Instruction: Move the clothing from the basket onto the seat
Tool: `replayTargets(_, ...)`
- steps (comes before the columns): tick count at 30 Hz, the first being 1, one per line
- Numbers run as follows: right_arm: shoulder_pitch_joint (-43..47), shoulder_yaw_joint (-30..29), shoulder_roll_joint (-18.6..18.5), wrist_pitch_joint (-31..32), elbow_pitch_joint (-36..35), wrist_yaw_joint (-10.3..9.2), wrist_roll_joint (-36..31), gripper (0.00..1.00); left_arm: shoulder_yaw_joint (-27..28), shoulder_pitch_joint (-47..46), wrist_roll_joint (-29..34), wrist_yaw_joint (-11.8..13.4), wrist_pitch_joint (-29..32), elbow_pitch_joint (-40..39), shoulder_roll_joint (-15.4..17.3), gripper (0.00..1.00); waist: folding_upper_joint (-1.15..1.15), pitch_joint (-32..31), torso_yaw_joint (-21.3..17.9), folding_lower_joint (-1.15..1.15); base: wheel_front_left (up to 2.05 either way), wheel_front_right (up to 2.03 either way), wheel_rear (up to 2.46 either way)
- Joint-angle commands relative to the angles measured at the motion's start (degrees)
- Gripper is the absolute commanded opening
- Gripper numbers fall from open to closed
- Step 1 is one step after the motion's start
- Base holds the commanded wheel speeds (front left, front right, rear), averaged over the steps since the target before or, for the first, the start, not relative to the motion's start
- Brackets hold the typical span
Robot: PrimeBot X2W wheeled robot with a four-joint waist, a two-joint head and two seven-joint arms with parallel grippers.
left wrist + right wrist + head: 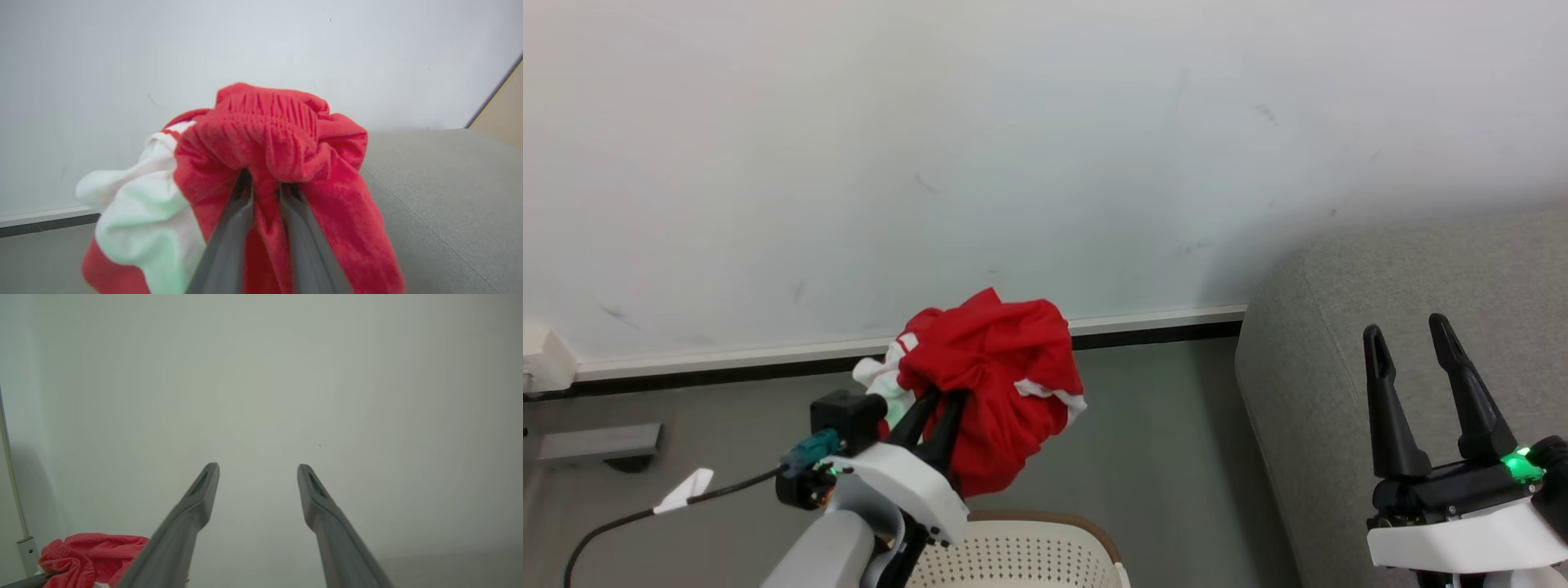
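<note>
The left gripper (265, 185) pinches a fold of the red garment (278, 134), which bunches over its two dark fingers (231, 241) and hides their tips. The garment's white sleeve hangs at the left. A grey sofa (441, 196) fills the right side, with a white wall (122, 49) behind.

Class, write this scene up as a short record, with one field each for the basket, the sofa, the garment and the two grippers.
basket: cream, perforated, brown rim, at the bottom edge of the head view
seat: grey sofa, on the robot's right
clothing: red and white, bunched, held in the air above the basket, not yet on the seat
left gripper: shut on the clothing
right gripper: open, holding nothing, in front of the seat
</note>
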Motion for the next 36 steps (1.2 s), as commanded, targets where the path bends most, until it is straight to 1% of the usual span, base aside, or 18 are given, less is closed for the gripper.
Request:
replayTargets(1, 1.2, 0.3, -0.4, 0.0, 0.3, -0.12, -0.1, 1.0, 0.2, 0.7, 0.7, 0.8, 0.2, -3.5, 1.0, 0.0, 0.0, -0.7, 0.6, 0.01, 0.0, 0.0, 0.0)
replayTargets(10, 2.7, 2.0, -0.7, 0.0, 0.8, -0.12, -0.4, 1.0, 1.1, 1.5, 1.2, 4.8, 4.7, -22.1, 4.0, 0.0, 0.0, -2.0, 0.9, 0.01, 0.0, 0.0, 0.0)
replayTargets(14, 2.9, 2.9, -0.8, 0.0, 1.0, -0.12, -0.4, 1.0, 1.4, 2.4, 1.6, 6.9, 6.7, -28.8, 5.0, 0.0, 0.0, -2.2, 0.5, 0.01, 0.0, 0.0, 0.0)
replayTargets(17, 3.1, 3.6, -1.1, 0.0, 1.2, -0.12, -0.4, 1.0, 1.6, 3.4, 1.6, 8.0, 8.0, -32.4, 5.7, 0.0, 0.0, -2.3, 0.2, 0.01, 0.0, 0.0, 0.0)
replayTargets(20, 3.0, 4.0, -1.3, 0.0, 1.3, -0.12, -0.4, 1.0, 1.6, 4.0, 1.5, 8.6, 8.7, -34.1, 5.9, 0.0, 0.0, -2.2, 0.1, 0.01, 0.0, 0.0, 0.0)
replayTargets(25, 1.9, 7.3, -2.4, 0.0, 1.7, -0.12, -0.3, 1.0, 0.9, 5.3, 1.2, 9.2, 9.8, -36.7, 6.1, 0.0, 0.0, -1.8, 0.2, 0.01, 0.0, 0.0, 0.0)
replayTargets(30, -0.5, 13.2, -3.8, 0.0, 4.1, -0.12, -1.4, 1.0, -0.1, 5.6, 1.1, 9.2, 10.0, -37.0, 5.5, 0.0, 0.0, -1.3, 0.9, 0.01, 0.0, 0.0, 0.0)
replayTargets(31, -0.5, 13.2, -3.8, 0.0, 4.1, -0.12, -1.4, 1.0, -0.1, 5.6, 1.1, 9.2, 10.0, -37.0, 5.5, 0.0, 0.0, -1.3, 0.9, 0.01, 0.0, 0.0, 0.0)
replayTargets(36, -4.7, 19.5, -4.8, 0.0, 8.1, -0.12, -2.0, 1.0, -1.7, 5.3, 1.3, 8.8, 10.3, -36.9, 4.5, 0.0, 0.0, -1.0, 2.0, 0.01, 0.0, 0.0, 0.0)
